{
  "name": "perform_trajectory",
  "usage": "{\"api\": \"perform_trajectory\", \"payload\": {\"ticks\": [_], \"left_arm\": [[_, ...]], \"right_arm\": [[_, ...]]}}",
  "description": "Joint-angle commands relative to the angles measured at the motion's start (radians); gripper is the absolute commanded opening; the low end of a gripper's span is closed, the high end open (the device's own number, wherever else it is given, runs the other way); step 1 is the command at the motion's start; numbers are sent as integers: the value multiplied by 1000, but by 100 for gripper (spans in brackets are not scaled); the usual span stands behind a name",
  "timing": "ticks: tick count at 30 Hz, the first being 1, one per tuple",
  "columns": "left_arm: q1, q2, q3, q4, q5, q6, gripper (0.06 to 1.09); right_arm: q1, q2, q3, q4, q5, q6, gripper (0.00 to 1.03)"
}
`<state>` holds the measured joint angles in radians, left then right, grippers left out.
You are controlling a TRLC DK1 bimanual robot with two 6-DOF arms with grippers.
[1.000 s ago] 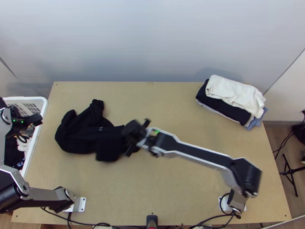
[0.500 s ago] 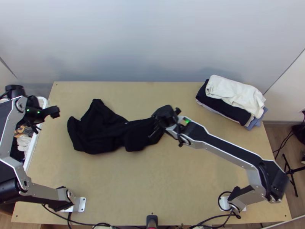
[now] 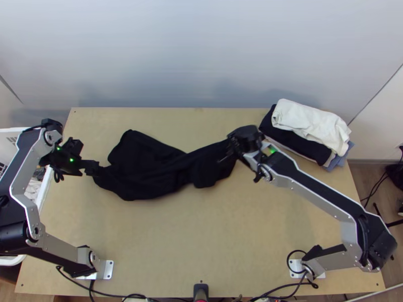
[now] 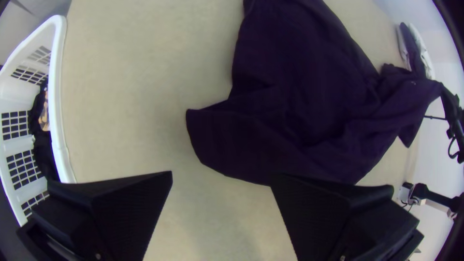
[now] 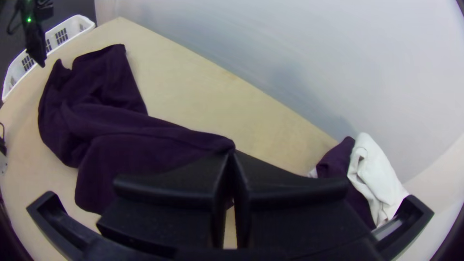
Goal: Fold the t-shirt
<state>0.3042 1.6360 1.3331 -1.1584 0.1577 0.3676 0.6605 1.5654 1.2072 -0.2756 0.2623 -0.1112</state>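
The black t-shirt (image 3: 151,168) lies rumpled across the table's left and middle, drawn out in a narrow band toward the right. At its right end my right gripper (image 3: 229,152) holds the cloth; in the right wrist view the right gripper (image 5: 232,157) is shut on a bit of the t-shirt (image 5: 116,140). My left gripper (image 3: 93,168) is at the shirt's left end, in the top view over its edge. In the left wrist view the left gripper (image 4: 221,181) stands open, with the t-shirt (image 4: 299,106) beyond its fingers and bare table between them.
A stack of folded clothes (image 3: 310,128) sits at the table's back right, a white piece on top. A white basket (image 4: 60,96) with clothes in it stands beside the table's left edge. Cables (image 3: 151,296) run along the near edge.
My right gripper has moved to the right and toward the back, pulling the t-shirt out that way. The left gripper has come from over the basket to the shirt's left end.
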Motion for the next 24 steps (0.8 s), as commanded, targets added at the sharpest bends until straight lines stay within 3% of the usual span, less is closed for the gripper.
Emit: {"api": "perform_trajectory", "payload": {"ticks": [1,7,14,24], "left_arm": [[-11,13,-35,25,46,67,104],[-25,4,-84,48,68,108,104],[-128,19,-133,-26,68,148,103],[-241,38,-147,71,89,63,100]], "right_arm": [[-113,-7,-24,52,0,-1,3],[-190,16,-41,96,0,-5,3],[-208,36,-43,113,0,5,3],[-200,42,-43,133,0,5,3]]}}
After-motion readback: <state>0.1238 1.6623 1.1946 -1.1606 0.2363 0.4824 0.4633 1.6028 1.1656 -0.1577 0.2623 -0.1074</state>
